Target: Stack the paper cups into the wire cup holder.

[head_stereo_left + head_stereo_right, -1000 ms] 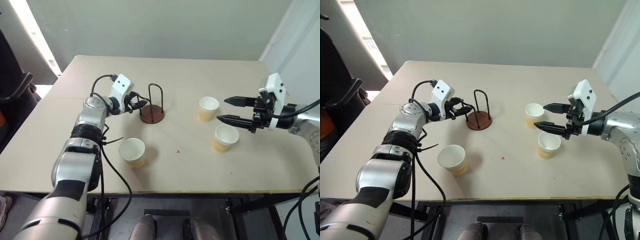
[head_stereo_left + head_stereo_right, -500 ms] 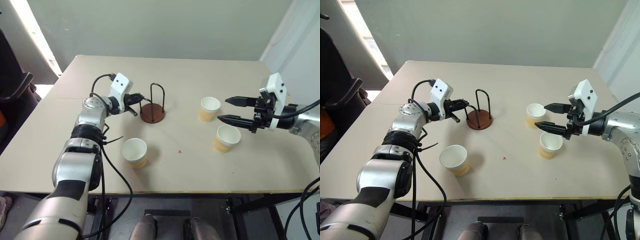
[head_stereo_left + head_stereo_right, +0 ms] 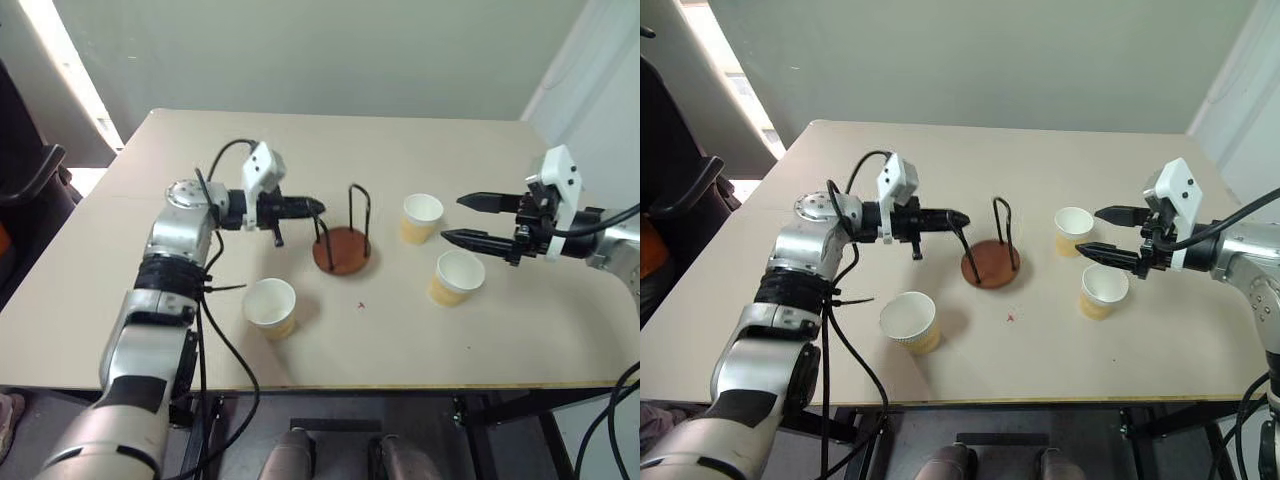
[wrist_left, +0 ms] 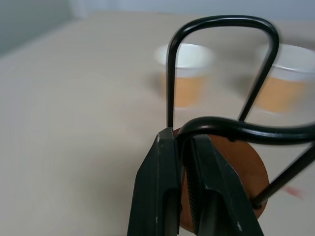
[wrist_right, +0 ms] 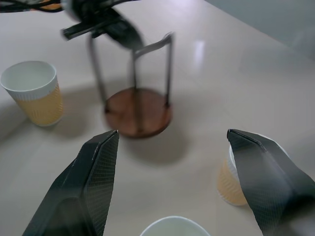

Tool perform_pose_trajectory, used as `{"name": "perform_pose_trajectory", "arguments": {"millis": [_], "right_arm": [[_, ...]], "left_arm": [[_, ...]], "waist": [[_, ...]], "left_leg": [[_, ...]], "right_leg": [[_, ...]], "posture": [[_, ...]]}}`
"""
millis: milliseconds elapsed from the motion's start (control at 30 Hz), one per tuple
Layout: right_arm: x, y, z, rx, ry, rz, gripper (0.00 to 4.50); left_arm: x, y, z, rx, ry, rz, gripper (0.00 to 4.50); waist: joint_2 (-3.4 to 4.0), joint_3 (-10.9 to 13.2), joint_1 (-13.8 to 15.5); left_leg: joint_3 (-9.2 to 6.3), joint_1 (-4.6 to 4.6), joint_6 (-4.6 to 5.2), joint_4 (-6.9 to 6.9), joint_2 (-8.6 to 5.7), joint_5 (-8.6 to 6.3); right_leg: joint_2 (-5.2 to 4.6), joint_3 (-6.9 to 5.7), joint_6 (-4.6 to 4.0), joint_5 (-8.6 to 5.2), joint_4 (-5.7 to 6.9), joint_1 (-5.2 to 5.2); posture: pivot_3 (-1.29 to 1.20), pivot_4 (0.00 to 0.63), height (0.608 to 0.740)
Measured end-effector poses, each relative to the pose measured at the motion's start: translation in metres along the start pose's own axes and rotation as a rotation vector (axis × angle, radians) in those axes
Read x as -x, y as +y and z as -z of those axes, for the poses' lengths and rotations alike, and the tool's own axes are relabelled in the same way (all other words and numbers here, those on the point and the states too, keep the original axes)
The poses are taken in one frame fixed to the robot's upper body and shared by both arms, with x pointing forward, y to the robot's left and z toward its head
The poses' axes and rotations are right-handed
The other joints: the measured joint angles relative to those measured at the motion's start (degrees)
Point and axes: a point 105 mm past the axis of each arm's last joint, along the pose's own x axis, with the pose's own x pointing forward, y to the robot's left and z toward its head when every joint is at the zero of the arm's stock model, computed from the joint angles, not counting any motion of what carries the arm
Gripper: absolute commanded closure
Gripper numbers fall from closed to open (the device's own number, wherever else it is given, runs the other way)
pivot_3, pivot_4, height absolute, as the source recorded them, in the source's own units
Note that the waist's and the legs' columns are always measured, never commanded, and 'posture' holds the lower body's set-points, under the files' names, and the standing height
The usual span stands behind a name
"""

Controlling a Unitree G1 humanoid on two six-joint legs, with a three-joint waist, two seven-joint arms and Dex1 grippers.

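The left pincer [image 3: 952, 217] is clamped on a wire loop of the holder [image 3: 990, 262] mid-bench. The right pincer [image 3: 1102, 231] gapes wide above two cups [image 3: 1072, 229], the third [image 3: 909, 321] nearer me. Cups look light and crushable; best gripped gently at the rim.

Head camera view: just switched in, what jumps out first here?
The left gripper is shut on a wire loop of the cup holder, mid-table. The right gripper hangs open beside two cups on the right. A third cup stands alone near the front edge, and none is in the holder.
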Motion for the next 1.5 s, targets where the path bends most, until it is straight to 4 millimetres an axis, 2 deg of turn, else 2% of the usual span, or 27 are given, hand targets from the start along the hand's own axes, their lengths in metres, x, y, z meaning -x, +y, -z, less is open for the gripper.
{"name": "perform_pose_trajectory", "arguments": {"millis": [267,433,533,667,833,867,933,1133,1233,1367,1500], "right_arm": [[0.001,0.019,0.009,-0.030,0.043,-0.088,0.86],[0.001,0.033,0.030,-0.040,0.171,-0.153,0.86],[-0.002,0.040,0.042,-0.049,0.230,-0.186,0.86],[-0.004,0.049,0.034,-0.037,0.205,-0.251,0.86],[-0.005,0.050,0.030,-0.020,0.200,-0.266,0.86],[-0.006,0.051,0.031,-0.023,0.203,-0.270,0.86],[-0.007,0.052,0.032,-0.025,0.204,-0.274,0.86],[-0.006,0.051,0.032,-0.020,0.213,-0.266,0.86],[-0.002,0.047,0.038,-0.011,0.253,-0.243,0.86],[0.006,0.032,0.054,0.015,0.360,-0.190,0.86],[0.004,0.026,0.069,0.033,0.428,-0.187,0.86]], "left_arm": [[-0.022,-0.041,0.013,0.052,0.008,0.083,4.47],[-0.030,-0.052,0.021,0.098,-0.004,0.053,4.47],[-0.031,-0.055,0.025,0.102,0.004,0.038,4.47],[-0.031,-0.068,0.030,0.088,0.024,0.077,4.47],[-0.030,-0.072,0.031,0.040,0.068,0.096,4.47],[-0.031,-0.072,0.031,0.036,0.072,0.091,3.89],[-0.034,-0.071,0.033,0.042,0.090,0.080,3.33],[-0.035,-0.069,0.034,0.009,0.113,0.065,1.25],[-0.029,-0.071,0.030,-0.041,0.124,0.081,1.25],[-0.019,-0.079,0.009,-0.132,0.100,0.123,1.25],[-0.005,-0.080,0.003,-0.181,0.118,0.111,1.25]], "waist": [[0.00,0.00,-0.01],[0.00,0.00,-0.01],[0.00,0.00,-0.05],[0.00,0.00,-0.12],[0.00,-0.01,-0.07],[0.00,0.00,-0.08],[0.00,0.00,-0.08],[0.00,0.00,-0.11],[0.00,0.00,-0.11],[0.00,0.00,-0.09],[0.00,0.00,-0.26]], "left_leg": [[0.01,0.05,0.10,0.05,0.01,-0.05],[0.01,0.15,0.14,0.05,0.01,-0.08],[0.02,0.18,0.48,0.04,0.01,-0.28],[0.02,0.28,0.48,0.04,0.01,-0.27],[0.00,0.53,0.61,0.04,0.00,-0.35],[0.01,0.54,0.63,0.04,0.00,-0.36],[0.01,0.54,0.64,0.02,0.00,-0.37],[0.01,0.54,0.63,-0.03,0.00,-0.36],[0.00,0.52,0.61,-0.05,0.00,-0.37],[0.00,0.52,0.61,-0.06,0.00,-0.44],[0.00,0.54,0.60,-0.13,0.01,-0.46]], "right_leg": [[-0.05,0.01,0.00,0.01,0.10,0.04],[-0.07,0.02,0.01,0.02,0.12,0.13],[-0.06,0.03,0.01,0.04,0.12,0.14],[-0.01,0.05,0.02,0.04,0.11,0.23],[-0.04,0.09,-0.01,0.03,0.07,0.51],[-0.04,0.09,-0.01,0.02,0.07,0.53],[-0.05,0.09,-0.01,0.02,0.06,0.52],[-0.04,0.09,-0.05,0.00,0.06,0.51],[-0.04,0.09,-0.05,-0.01,0.03,0.49],[-0.05,0.09,-0.06,-0.01,0.00,0.49],[-0.05,0.09,-0.10,-0.04,0.02,0.43]], "posture": [[0.00,0.150,0.740],[0.00,0.150,0.740],[0.00,0.150,0.740],[0.00,0.150,0.740],[0.00,0.150,0.740],[0.00,0.150,0.740],[0.00,0.150,0.740],[0.00,0.150,0.740],[0.00,0.150,0.740],[0.00,0.150,0.740],[0.00,0.150,0.740]]}}
